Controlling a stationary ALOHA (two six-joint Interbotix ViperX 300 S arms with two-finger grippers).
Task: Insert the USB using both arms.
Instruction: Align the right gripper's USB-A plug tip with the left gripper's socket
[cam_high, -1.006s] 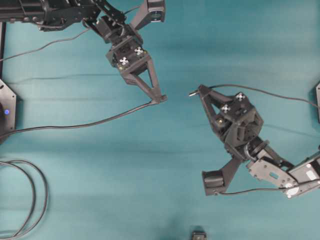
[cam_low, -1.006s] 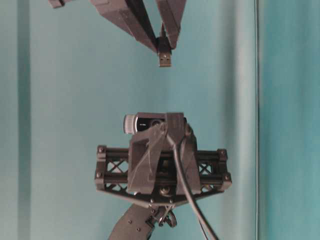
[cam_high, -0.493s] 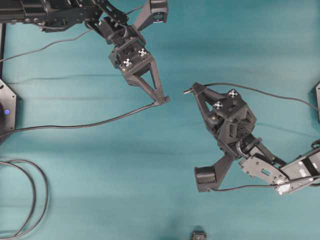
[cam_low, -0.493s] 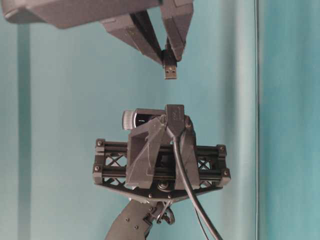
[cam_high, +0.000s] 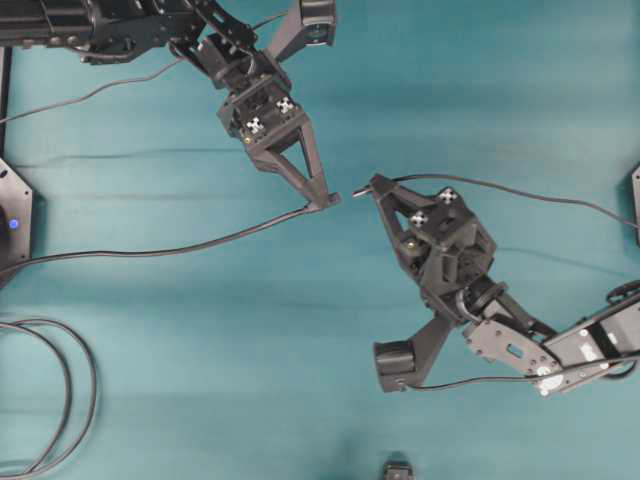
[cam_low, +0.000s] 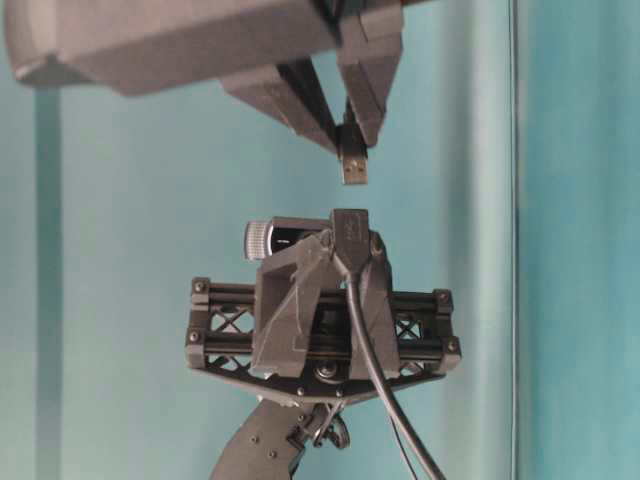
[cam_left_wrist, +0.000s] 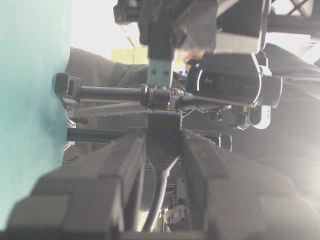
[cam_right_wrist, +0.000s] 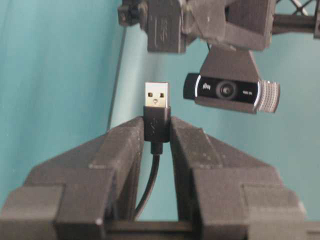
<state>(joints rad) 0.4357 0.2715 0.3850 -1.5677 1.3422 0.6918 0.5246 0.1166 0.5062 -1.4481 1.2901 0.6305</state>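
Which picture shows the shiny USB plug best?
The right wrist view: the USB sits sharp and centred, silver tip facing us. The table-level view shows it smaller, the left wrist view blurred, and overhead it's a tiny speck.

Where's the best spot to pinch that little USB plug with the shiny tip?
Pinch the USB on its dark plastic body, just behind the silver tip, squeezing from both sides with the tip poking out free. The right pincer holds it exactly so, cable trailing back between its fingers. The metal end must stay bare to slide into the socket held by the left pincer.
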